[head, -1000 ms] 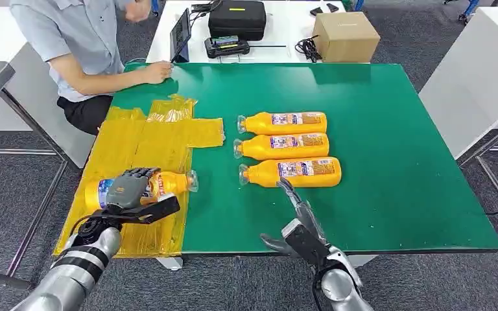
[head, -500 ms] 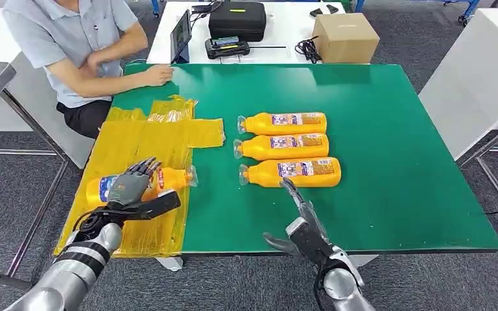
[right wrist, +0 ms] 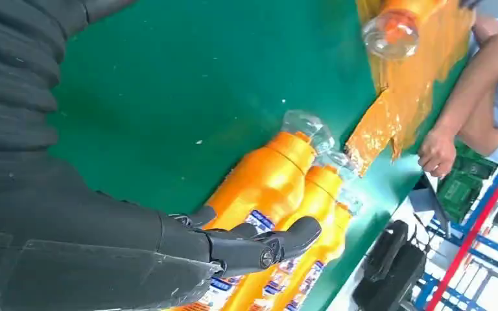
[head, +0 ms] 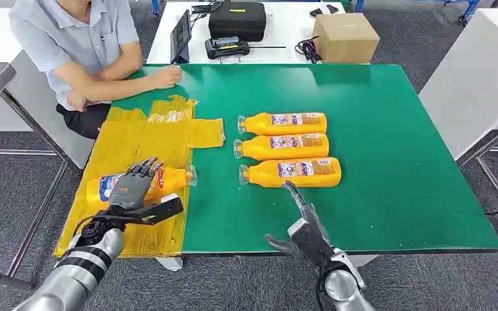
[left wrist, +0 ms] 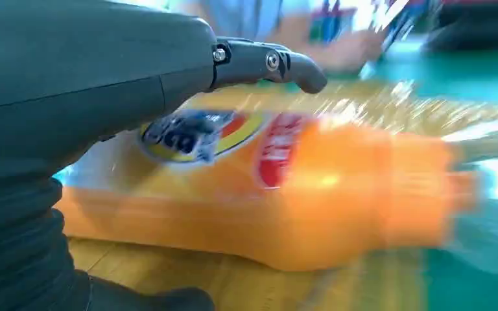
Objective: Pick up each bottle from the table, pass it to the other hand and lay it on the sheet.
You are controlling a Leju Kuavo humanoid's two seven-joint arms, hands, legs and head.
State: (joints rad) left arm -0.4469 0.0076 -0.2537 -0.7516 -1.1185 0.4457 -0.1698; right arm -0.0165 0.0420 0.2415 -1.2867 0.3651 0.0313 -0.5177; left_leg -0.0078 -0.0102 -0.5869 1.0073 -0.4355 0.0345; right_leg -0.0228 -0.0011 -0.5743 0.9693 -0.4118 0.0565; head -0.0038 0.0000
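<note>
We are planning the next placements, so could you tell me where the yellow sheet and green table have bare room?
The yellow sheet is bare between the laid bottle and the person's arm. The green table is bare right of the three bottles. It is crowded where the left hand sits over the laid bottle.

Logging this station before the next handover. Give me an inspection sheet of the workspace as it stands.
Surface: green table, flat.
Job's things: yellow sheet at the table's left end; one bottle lying on it; three bottles lying side by side on the green, caps toward the sheet.
Clutter: nothing seen on the green table.
Hands: left hand above the sheet bottle, fingers spread; right hand open, fingers pointing at the nearest bottle, not touching.
Cables: black cable on the white table beyond.
Surroundings: seated person, hand on the table edge; tablet, black case, cardboard box.
</note>
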